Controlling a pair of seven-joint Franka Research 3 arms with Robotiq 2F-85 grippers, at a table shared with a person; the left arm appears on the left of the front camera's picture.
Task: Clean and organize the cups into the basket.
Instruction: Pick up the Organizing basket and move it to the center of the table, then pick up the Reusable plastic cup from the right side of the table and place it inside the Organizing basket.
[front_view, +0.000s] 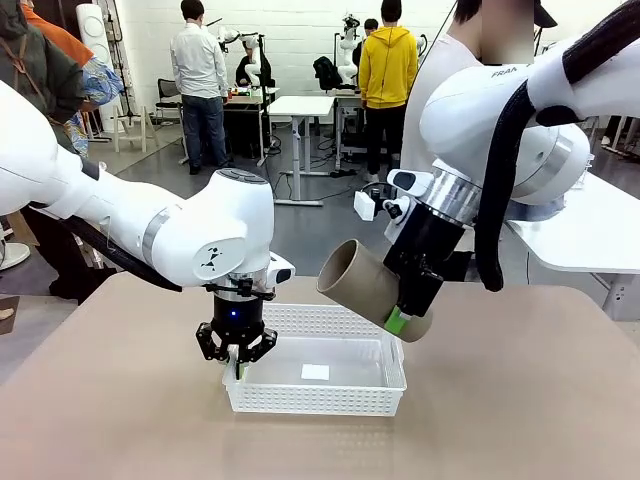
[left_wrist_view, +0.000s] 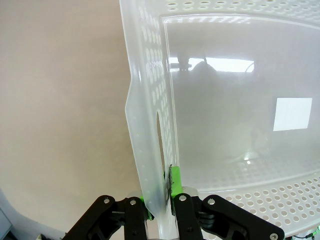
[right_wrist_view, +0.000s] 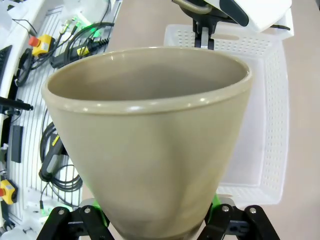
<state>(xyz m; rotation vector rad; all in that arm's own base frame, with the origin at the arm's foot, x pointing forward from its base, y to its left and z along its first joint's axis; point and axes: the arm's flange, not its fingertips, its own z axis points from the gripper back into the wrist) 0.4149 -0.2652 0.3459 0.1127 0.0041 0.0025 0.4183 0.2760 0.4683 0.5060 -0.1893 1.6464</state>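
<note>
Basket sits flat on the table, roughly in the middle, with nothing in it except a small white label on the floor. The left gripper is coming straight down on the basket's left end and is pinched tight on that wall. One green pad is inside and one outside, right by the handle cut-out.

The right gripper has a brown cup clamped between its fingers near the narrow base. The cup is tipped well over, almost on its side, with the open mouth pointing to the robot's left. It hangs in the air over the right end of the basket, not touching it. A person stands at the far side, mostly hidden behind the right arm.
</note>
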